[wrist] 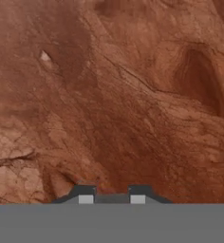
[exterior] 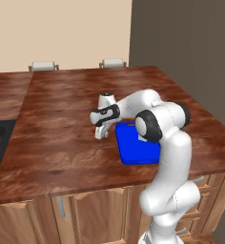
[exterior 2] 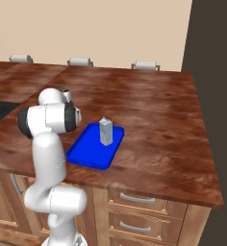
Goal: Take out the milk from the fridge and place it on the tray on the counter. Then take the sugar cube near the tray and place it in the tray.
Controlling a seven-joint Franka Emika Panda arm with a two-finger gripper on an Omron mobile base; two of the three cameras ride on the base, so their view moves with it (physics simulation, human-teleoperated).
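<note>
- Milk stands upright on the tray.
- Jaws closed on the sugar cube, over the counter.
- Sugar cube is held between the fingers; being tiny, it could slip aside if the jaws hold it off-centre.

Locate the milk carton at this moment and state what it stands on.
In the right base view the milk stands upright on the blue tray, toward its far end, on the counter just right of the arm.

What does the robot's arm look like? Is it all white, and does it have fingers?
Mostly white. The arm is made of smooth, rounded, glossy white tubes, with dark black rings and round caps at the joints. At its end is a gripper with a white body and a dark band behind it. In the hand view it has two small dark finger tips with pale square pads. No loose cables or writing show.
</note>
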